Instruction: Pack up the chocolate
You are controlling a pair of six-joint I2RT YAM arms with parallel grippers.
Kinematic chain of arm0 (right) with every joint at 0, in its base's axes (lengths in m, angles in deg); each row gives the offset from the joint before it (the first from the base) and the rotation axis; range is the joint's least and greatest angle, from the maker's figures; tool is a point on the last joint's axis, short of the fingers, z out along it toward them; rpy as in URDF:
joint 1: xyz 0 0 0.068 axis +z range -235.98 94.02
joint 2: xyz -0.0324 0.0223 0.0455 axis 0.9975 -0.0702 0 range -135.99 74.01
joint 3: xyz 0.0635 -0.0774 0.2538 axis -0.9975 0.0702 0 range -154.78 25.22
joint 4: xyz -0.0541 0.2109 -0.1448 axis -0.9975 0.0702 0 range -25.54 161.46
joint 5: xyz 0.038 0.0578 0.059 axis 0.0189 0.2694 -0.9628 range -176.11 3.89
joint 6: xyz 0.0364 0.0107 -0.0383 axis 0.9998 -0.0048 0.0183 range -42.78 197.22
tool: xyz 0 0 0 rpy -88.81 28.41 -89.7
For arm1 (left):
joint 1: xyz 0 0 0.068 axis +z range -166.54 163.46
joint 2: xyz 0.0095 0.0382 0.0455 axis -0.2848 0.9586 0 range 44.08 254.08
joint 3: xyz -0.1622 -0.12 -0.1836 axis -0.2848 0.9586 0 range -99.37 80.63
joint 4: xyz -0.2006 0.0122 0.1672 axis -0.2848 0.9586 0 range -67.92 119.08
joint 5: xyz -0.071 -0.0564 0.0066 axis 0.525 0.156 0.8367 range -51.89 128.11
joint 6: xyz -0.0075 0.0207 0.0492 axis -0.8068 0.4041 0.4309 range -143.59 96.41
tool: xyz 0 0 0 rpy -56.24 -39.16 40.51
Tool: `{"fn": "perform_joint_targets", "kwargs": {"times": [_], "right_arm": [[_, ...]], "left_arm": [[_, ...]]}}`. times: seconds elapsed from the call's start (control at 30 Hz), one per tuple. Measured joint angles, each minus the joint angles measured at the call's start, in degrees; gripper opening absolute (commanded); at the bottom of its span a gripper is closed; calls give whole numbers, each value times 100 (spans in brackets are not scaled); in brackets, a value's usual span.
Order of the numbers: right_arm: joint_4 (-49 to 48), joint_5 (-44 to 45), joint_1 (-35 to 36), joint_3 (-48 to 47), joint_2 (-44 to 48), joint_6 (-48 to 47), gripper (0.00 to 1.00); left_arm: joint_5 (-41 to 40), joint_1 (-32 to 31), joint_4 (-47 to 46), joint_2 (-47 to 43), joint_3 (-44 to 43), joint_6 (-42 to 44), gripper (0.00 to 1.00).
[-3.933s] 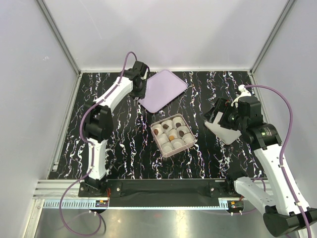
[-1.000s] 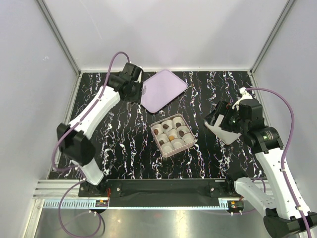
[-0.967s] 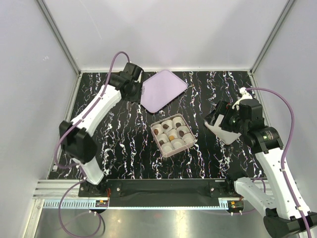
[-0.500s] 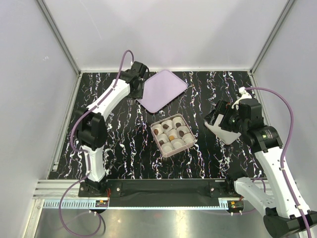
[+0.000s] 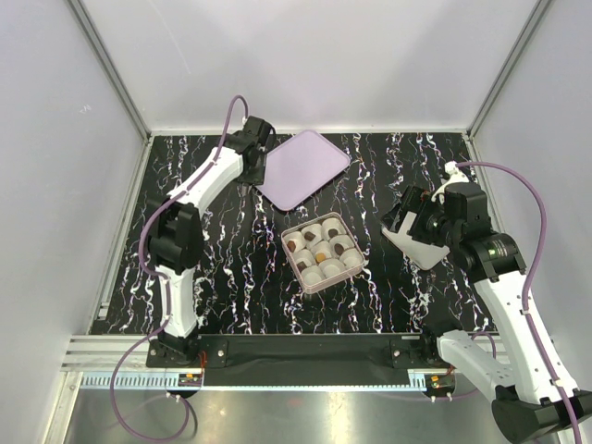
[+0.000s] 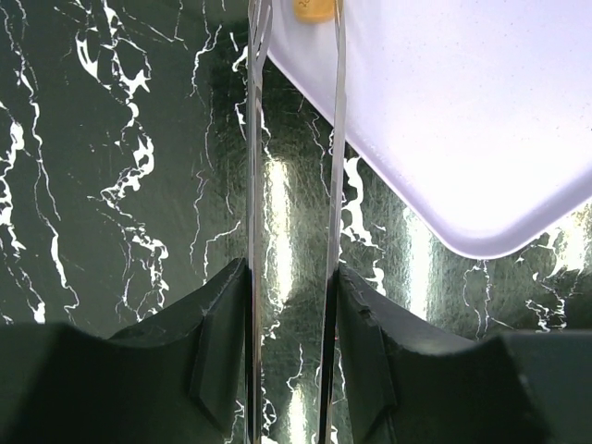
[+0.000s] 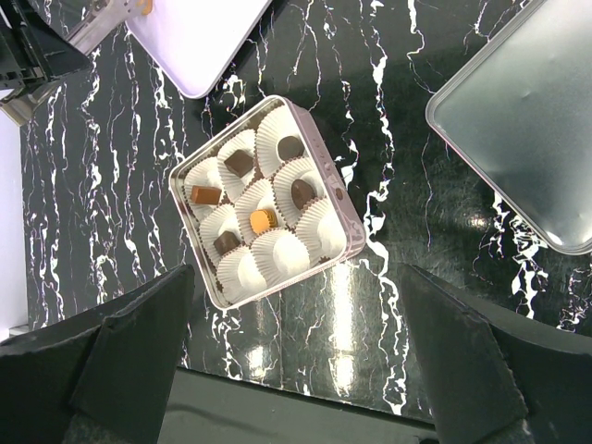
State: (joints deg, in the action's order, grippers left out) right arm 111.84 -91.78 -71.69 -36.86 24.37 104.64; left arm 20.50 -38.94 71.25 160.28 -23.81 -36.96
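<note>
A square box (image 7: 344,242) of white paper cups holds several pieces of chocolate (image 7: 240,163), dark brown, with an orange one (image 7: 263,220) among them; the same box (image 5: 353,270) lies mid-table in the top view. My left gripper (image 6: 291,273) is shut on metal tweezers (image 6: 335,139). The tweezer tips are still open around a small orange chocolate (image 6: 314,7) at the left edge of the pink tray (image 6: 444,111). From above, the left gripper (image 5: 253,153) is beside that tray (image 5: 305,166). My right gripper (image 7: 296,273) hangs open and empty near the box.
A silver tin lid (image 7: 527,120) lies on the black marbled table to the right of the box, partly under the right arm (image 5: 462,222). The left arm (image 5: 199,190) stretches along the table's left side. White walls close in the back and sides.
The left gripper has shifted slightly left, and the left arm's elbow has swung. The right arm has stayed put.
</note>
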Motion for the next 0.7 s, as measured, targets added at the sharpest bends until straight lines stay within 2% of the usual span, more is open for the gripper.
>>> {"fn": "perform_joint_targets", "kwargs": {"times": [0.7], "right_arm": [[-85,7,0,0,-2,-2,100]], "left_arm": [[92,26,-118,313,0,7,41]]}}
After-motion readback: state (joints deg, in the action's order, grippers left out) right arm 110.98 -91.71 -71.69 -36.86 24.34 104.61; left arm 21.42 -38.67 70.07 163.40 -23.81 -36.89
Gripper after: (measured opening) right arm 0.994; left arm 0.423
